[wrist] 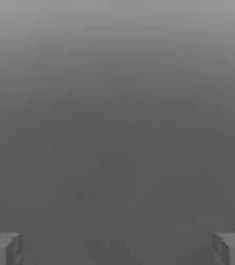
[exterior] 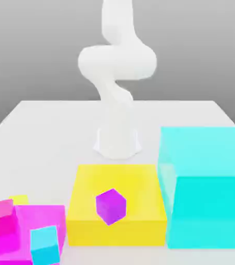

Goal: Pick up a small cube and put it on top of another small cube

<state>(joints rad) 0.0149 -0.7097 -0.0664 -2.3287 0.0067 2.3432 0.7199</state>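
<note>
A small purple cube point(exterior: 111, 206) rests tilted on a flat yellow block point(exterior: 88, 191). At the exterior view's left, a small magenta cube point(exterior: 0, 217) sits on a low magenta slab point(exterior: 49, 216), and a small cyan cube point(exterior: 44, 245) stands at that slab's front edge. Behind them peeks a small yellow cube point(exterior: 20, 199). The white arm point(exterior: 117, 62) rises from its base and leaves the picture upward. In the hand view my gripper point(wrist: 117, 248) is open, its grey fingertips point(wrist: 3, 248) far apart with nothing between them, facing plain grey background.
A tall cyan block point(exterior: 207, 186) stands at the exterior view's right, right against the yellow block. The arm's base point(exterior: 118, 142) sits on the white table point(exterior: 47, 134) behind the yellow block.
</note>
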